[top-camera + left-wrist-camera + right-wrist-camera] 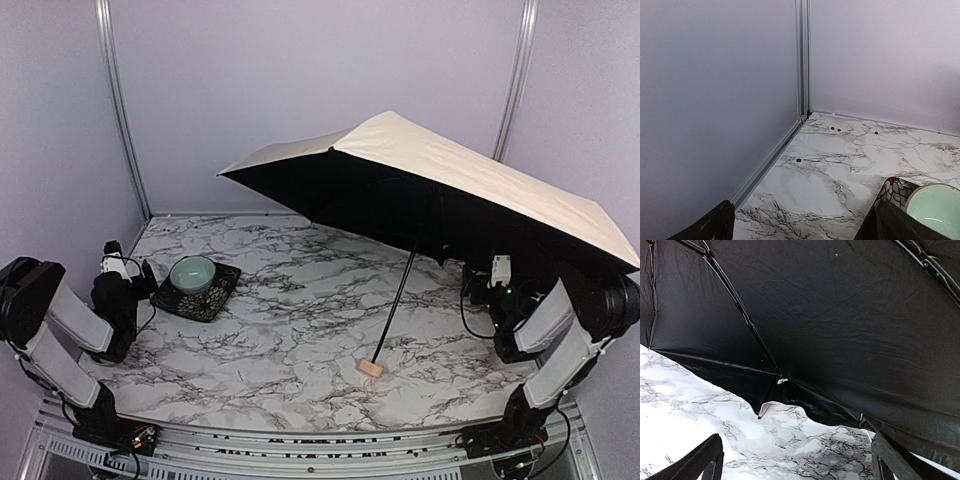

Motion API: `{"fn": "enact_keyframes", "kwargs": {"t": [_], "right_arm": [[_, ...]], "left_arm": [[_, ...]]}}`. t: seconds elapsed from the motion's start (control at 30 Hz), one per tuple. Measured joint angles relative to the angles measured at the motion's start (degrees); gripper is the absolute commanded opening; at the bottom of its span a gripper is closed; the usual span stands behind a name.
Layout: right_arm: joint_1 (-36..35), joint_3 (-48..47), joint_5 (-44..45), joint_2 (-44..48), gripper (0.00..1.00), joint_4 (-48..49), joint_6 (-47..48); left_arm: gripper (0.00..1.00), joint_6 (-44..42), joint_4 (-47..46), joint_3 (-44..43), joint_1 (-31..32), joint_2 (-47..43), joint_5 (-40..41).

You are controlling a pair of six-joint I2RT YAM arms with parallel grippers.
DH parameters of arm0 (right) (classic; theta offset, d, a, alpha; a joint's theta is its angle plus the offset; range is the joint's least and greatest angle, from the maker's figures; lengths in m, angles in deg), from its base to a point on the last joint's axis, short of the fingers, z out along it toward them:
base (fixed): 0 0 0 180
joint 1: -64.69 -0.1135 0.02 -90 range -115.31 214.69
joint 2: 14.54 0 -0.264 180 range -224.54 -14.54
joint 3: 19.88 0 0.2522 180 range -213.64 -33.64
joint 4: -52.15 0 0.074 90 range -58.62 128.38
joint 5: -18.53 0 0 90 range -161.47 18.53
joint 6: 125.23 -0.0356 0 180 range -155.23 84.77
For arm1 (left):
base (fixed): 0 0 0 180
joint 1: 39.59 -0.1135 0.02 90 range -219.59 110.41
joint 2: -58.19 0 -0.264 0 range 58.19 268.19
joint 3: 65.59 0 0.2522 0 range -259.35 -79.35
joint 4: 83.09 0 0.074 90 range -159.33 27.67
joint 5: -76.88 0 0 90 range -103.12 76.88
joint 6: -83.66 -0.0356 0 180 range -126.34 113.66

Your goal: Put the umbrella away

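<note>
The umbrella (470, 170) stands open on the marble table, cream-beige outside, black inside. Its thin black shaft (398, 295) slants down to the small tan handle (371, 368), which rests on the table near the front middle. The canopy leans over the right side. In the right wrist view its black lining (830, 325) fills the upper frame. My right gripper (795, 465) is open and empty under the canopy rim, right of the shaft. My left gripper (802, 225) is open and empty at the far left, facing the back left corner.
A pale green bowl (192, 272) sits on a dark patterned mat (200, 297) at the left, also beside my left gripper in the left wrist view (935, 210). Lilac walls close the back and sides. Small red specks (798, 160) lie near the corner.
</note>
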Motion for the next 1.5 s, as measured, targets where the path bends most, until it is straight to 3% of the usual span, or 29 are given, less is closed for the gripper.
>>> {"fn": "enact_keyframes", "kwargs": {"t": [0.27,0.47,0.53,0.7,0.83,1.0,1.33,1.43,1.5], "right_arm": [[0.00,0.00,0.00,0.00,1.00,-0.02,0.00],[-0.48,-0.44,-2.38,2.58,1.00,-3.98,1.70],[-1.53,-2.69,-3.17,6.67,1.00,-10.03,2.67],[-2.71,-11.87,-8.79,14.32,1.00,-23.71,1.27],[-2.95,-14.40,-14.53,17.38,0.97,-30.64,-2.80],[-2.99,-14.40,-20.61,18.14,0.93,-35.65,-10.01],[-3.06,-14.38,-27.17,19.12,0.87,-37.00,-24.04],[-3.06,-14.38,-27.65,19.21,0.85,-37.11,-25.62],[-3.06,-14.38,-27.76,19.23,0.84,-37.18,-26.03]], "left_arm": [[0.99,-0.26,2.32,-0.07,-0.07,-2.25,-0.09],[0.99,-1.73,11.04,-2.95,5.27,-19.04,-0.28],[0.98,-1.90,14.56,-6.88,9.20,-22.08,-0.37],[0.82,-2.38,24.44,-18.16,30.40,-21.16,-1.29],[0.82,-1.90,31.36,-25.09,47.52,-13.09,-3.63],[0.95,0.00,39.10,-40.22,57.46,4.09,-16.11],[0.93,7.41,45.16,-64.98,58.53,30.21,-33.90],[0.83,9.53,47.12,-69.48,58.38,35.65,-34.34],[0.69,10.38,48.43,-71.67,58.34,38.77,-33.99]]}}
